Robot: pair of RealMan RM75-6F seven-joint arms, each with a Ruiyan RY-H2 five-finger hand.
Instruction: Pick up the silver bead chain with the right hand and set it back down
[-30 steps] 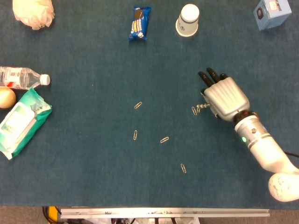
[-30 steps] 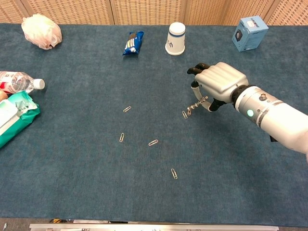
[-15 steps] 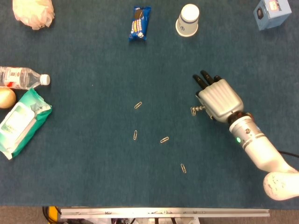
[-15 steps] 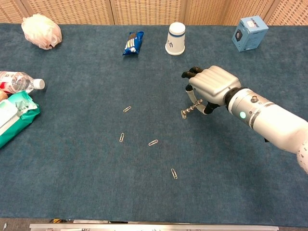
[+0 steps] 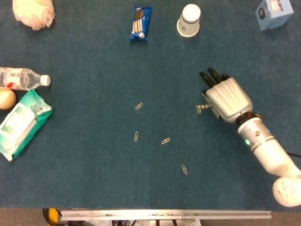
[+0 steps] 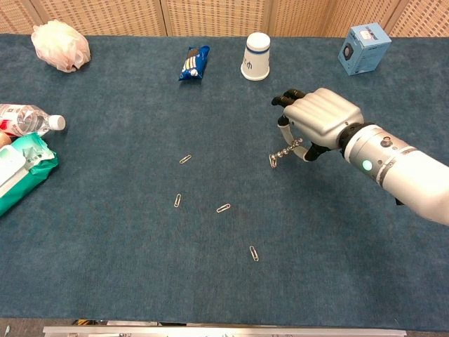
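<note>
The silver bead chain [image 6: 286,152] is a short string of beads that sticks out to the left from under my right hand [image 6: 319,121]. In the head view the chain [image 5: 202,108] shows just left of the hand [image 5: 226,97]. The hand grips the chain's right end from above, with its dark fingertips [image 5: 210,76] pointing toward the far side of the table. The chain's free end [image 6: 273,161] hangs at or just above the blue cloth; I cannot tell whether it touches. The held end is hidden under the palm. My left hand is out of both views.
Several paper clips [image 5: 165,141] lie scattered left of and in front of the hand. At the far edge stand a paper cup [image 5: 189,20], a blue snack pack [image 5: 140,23], a blue box [image 5: 273,13] and a plastic bag [image 5: 33,12]. A bottle [image 5: 21,78] and wipes pack [image 5: 21,122] lie far left.
The right hand shifted left with the chain half a second ago and has now moved back right, carrying the chain with it. Nothing else moved except a paper clip at the chain's free end.
</note>
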